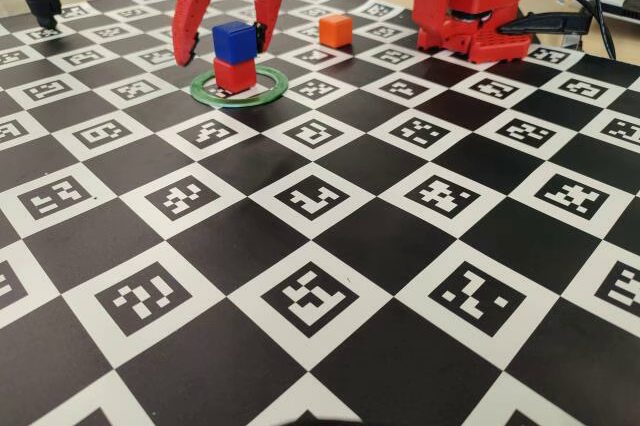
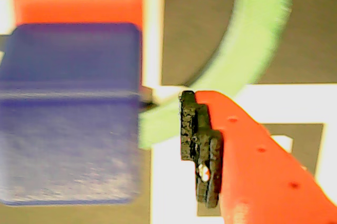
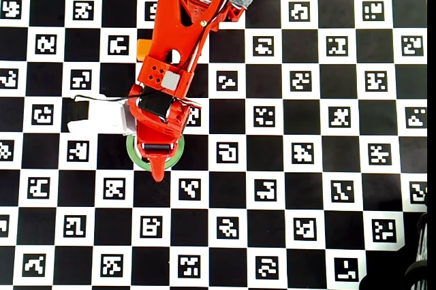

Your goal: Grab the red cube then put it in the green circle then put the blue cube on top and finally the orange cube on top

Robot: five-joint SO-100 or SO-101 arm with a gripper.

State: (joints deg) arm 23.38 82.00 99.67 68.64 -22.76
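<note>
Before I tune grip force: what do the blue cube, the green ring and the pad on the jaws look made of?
The blue cube looks like slightly shiny plastic, with plain faces and some glare. The green ring seems a thin, flat plastic or card piece; which one isn't clear. The black pad looks rough and grainy, probably rubber or foam.

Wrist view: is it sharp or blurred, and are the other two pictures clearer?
The wrist view is soft: the blue cube and green circle have smeared edges, being so close to the lens. The fixed view is crisp around the blue cube and red cube. The overhead view is sharp and evenly lit, but the arm hides the stack.
</note>
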